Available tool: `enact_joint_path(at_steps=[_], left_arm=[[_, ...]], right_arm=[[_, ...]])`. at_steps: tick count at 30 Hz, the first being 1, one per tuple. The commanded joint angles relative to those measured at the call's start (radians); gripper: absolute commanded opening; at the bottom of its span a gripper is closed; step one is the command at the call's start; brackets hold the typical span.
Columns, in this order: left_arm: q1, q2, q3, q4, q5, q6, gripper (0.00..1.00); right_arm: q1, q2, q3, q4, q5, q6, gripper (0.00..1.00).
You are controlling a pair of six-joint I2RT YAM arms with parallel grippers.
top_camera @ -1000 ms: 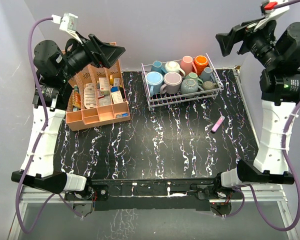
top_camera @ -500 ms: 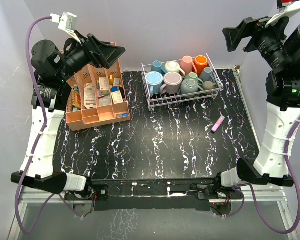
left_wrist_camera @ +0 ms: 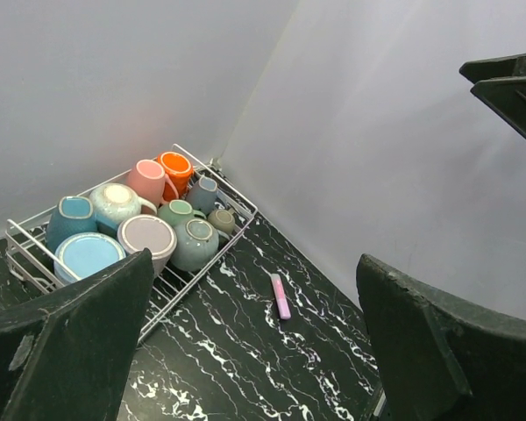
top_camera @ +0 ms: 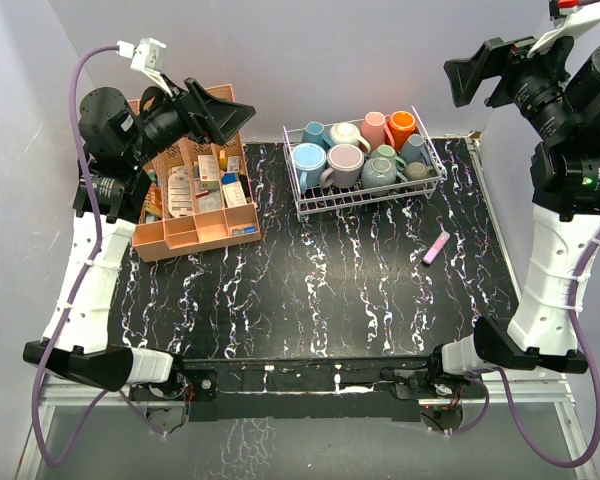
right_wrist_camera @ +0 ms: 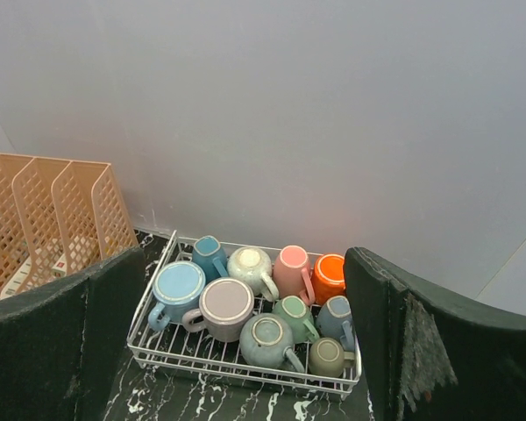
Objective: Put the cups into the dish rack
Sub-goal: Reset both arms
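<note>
L pincer [top_camera: 225, 110] shifted right; it & R pincer [top_camera: 468, 80] spread wide, empty; cups [top_camera: 345, 160] in dish rack [top_camera: 300, 192].

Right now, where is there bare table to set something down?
The front half of the table is bare, from organizer and rack to the near edge, except a pink stick at right. A narrow strip runs between them. The rack is packed with cups.
</note>
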Motion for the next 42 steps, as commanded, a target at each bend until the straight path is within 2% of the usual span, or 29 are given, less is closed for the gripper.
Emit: enact_joint_path(at_steps=[1, 42], left_arm=[[-0.001, -0.035, -0.003, 0.035, 0.019, -0.007, 0.97], [0.0, -0.037, -0.041, 0.038, 0.03, 0.021, 0.97]], right_arm=[[-0.003, -0.034, 0.0, 0.026, 0.022, -0.008, 1.0], [-0.004, -0.04, -0.031, 0.028, 0.007, -0.008, 1.0]])
